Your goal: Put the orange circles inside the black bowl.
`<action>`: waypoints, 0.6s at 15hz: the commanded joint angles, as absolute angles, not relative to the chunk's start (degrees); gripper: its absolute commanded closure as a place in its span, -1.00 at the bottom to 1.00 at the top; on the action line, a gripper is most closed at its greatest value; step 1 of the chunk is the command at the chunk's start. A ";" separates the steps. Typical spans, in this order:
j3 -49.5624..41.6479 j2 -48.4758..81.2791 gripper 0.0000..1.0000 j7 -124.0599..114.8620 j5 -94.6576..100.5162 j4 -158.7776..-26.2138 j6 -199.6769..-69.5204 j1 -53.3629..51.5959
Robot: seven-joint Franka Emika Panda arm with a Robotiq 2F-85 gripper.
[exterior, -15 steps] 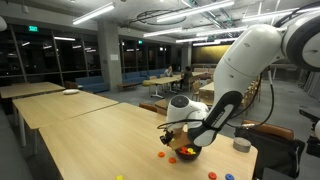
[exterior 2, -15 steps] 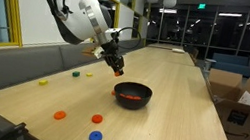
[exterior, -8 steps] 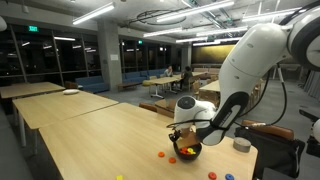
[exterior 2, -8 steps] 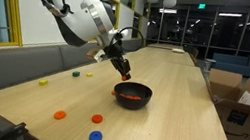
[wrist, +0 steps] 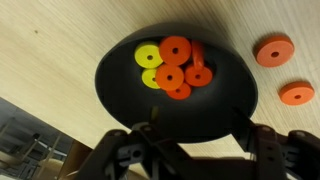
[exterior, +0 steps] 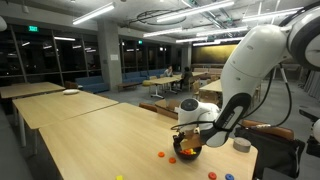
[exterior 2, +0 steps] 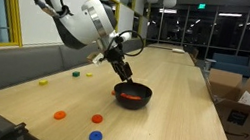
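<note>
My gripper (wrist: 198, 142) hangs directly above the small, round, glossy black bowl (wrist: 115, 88), jaws parted and holding nothing; several flat round orange discs (wrist: 176, 60) lie inside it beside yellow discs (wrist: 148, 56), while two further orange discs (wrist: 273, 50) rest on the light wooden table (wrist: 45, 40) just right of it.

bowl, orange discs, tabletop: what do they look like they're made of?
Bowl: black, probably plastic or glazed ceramic; smooth inside with a soft sheen, so the look leaves it open.
Orange discs: likely hard plastic; flat, uniform saturated colour, clean moulded edges.
Table: light wood or wood-look laminate; fine straight grain, matte finish.
</note>
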State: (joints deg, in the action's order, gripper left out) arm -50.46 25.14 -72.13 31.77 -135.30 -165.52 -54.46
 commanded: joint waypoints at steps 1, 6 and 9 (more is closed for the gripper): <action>-50.61 22.27 -1.00 -71.85 31.49 -135.95 -166.31 -54.49; -44.53 17.56 -1.00 -64.20 30.81 -137.46 -169.98 -50.98; -36.04 14.73 -1.00 -55.15 27.57 -138.52 -170.98 -44.91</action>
